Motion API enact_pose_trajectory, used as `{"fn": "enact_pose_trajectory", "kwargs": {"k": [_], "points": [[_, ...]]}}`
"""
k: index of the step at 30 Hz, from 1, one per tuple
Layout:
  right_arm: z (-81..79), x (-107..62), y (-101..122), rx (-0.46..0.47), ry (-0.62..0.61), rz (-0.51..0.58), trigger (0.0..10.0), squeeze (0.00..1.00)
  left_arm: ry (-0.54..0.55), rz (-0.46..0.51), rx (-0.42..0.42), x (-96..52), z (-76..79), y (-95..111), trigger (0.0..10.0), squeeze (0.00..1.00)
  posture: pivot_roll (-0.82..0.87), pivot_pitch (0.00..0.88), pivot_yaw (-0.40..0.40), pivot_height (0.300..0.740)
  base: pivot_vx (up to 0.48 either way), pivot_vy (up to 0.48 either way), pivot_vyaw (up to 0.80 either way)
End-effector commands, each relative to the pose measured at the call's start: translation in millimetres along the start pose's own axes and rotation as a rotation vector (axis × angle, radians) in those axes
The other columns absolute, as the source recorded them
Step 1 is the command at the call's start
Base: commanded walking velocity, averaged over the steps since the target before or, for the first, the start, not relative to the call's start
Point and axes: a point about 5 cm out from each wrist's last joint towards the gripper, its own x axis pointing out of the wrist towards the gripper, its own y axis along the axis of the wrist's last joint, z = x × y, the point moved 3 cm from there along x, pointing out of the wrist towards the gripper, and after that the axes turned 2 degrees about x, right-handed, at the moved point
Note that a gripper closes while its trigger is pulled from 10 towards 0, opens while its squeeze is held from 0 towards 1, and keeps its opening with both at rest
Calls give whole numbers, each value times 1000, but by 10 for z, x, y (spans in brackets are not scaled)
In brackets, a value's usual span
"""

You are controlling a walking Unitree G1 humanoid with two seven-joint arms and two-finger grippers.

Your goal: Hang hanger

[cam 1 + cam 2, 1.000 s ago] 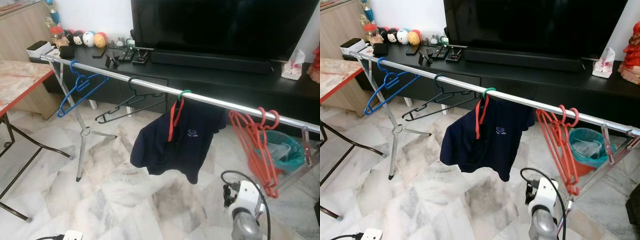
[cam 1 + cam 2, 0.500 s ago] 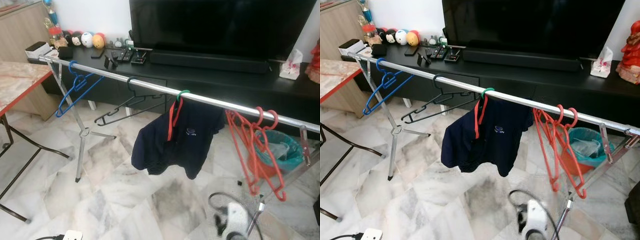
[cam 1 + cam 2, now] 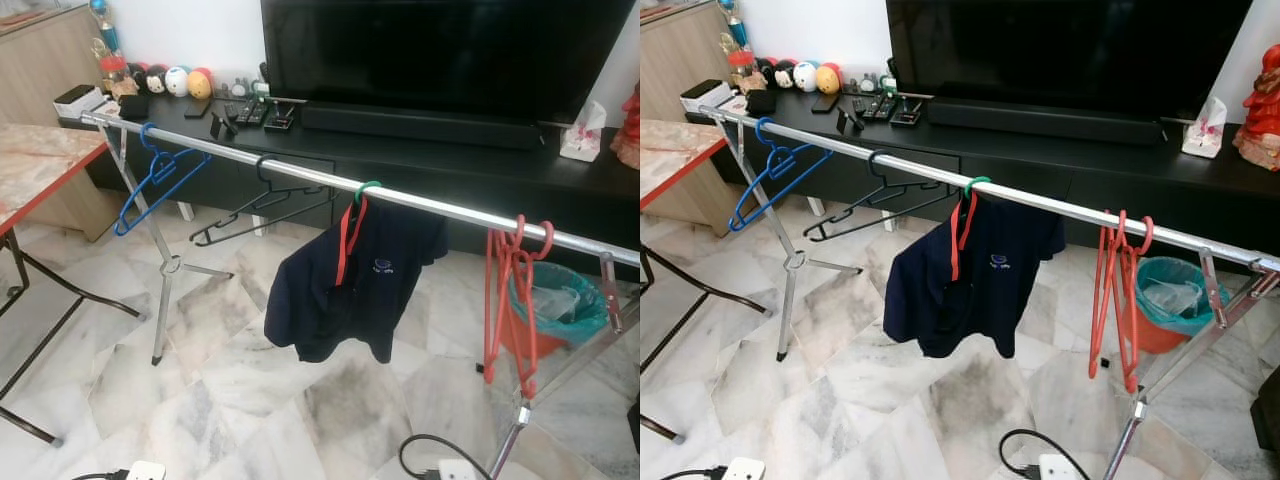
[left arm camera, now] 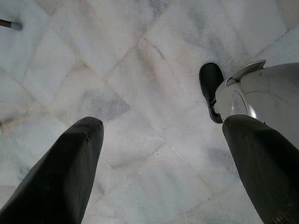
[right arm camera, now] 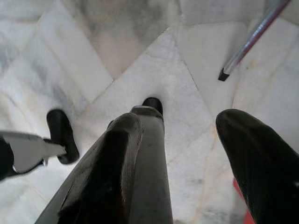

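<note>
A silver clothes rail (image 3: 440,208) crosses the room in front of me. On it hang a blue hanger (image 3: 152,178), a black hanger (image 3: 262,205), a navy shirt (image 3: 350,280) with red trim on a green hanger, and a bunch of red hangers (image 3: 510,295) near the rail's right end. Both arms are lowered. In the left wrist view my left gripper (image 4: 163,126) is open over the marble floor with nothing in it. The right gripper (image 5: 180,119) is open too, empty, pointing down at the floor beside the rack's leg (image 5: 252,37).
Behind the rail stands a black TV console (image 3: 450,160) with a large TV, remotes and small toys. A teal bin (image 3: 565,300) sits under the rail's right end. A red-edged table (image 3: 40,165) stands at the left. The rack's tripod leg (image 3: 165,290) rests on the marble floor.
My right arm has dropped from beside the red hangers to the bottom edge of the eye views. The red hangers swung and now hang straighter on the rail.
</note>
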Motion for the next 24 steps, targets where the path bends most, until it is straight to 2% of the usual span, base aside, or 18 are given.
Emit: {"fn": "enact_pose_trajectory", "kwargs": {"k": [1,9,14,24], "points": [[-3,4,64,34,-9,25,10000,0,2,-16,17,-8,-26,-42,10000,0,19,0,23,740,0,0,0],[65,6,157,120,-51,51,10000,0,3,-7,6,-9,-27,-42,10000,0,19,0,22,740,0,0,0],[87,-3,79,131,-37,49,10000,0,7,-8,5,-11,-35,-49,10000,0,16,0,24,740,0,0,0],[97,-7,87,123,-26,64,10000,0,0,-12,17,-8,-13,-51,10000,0,16,0,18,740,0,0,0]]}}
